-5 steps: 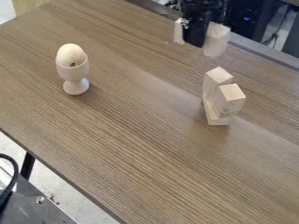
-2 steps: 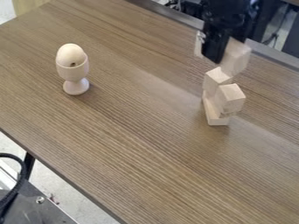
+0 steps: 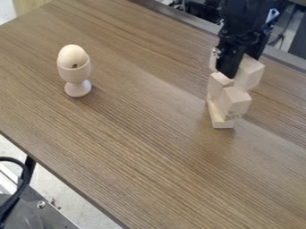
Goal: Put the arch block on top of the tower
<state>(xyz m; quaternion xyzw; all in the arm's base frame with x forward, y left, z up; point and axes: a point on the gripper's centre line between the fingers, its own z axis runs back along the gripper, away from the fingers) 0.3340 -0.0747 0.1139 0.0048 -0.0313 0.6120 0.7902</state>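
Observation:
The black gripper [image 3: 232,67] hangs over the tower at the upper right, shut on the pale wooden arch block [image 3: 250,74]. One end of the arch shows to the right of the gripper, and a small part of the other end shows to its left. Its middle is hidden behind the gripper. Two upright wooden blocks, a rear one [image 3: 218,83] and a front one [image 3: 235,102], form the tower on a flat base block [image 3: 222,121]. The arch overlaps the tops of the uprights in view; whether they touch I cannot tell.
A wooden egg [image 3: 72,56] sits in a wooden egg cup [image 3: 76,79] on the left part of the brown table [image 3: 131,147]. A dark rail runs along the table's far edge, behind the tower.
The gripper, with the arch block in it, has come right and down toward the camera, from behind the tower to over it. Tower and egg cup stand as before.

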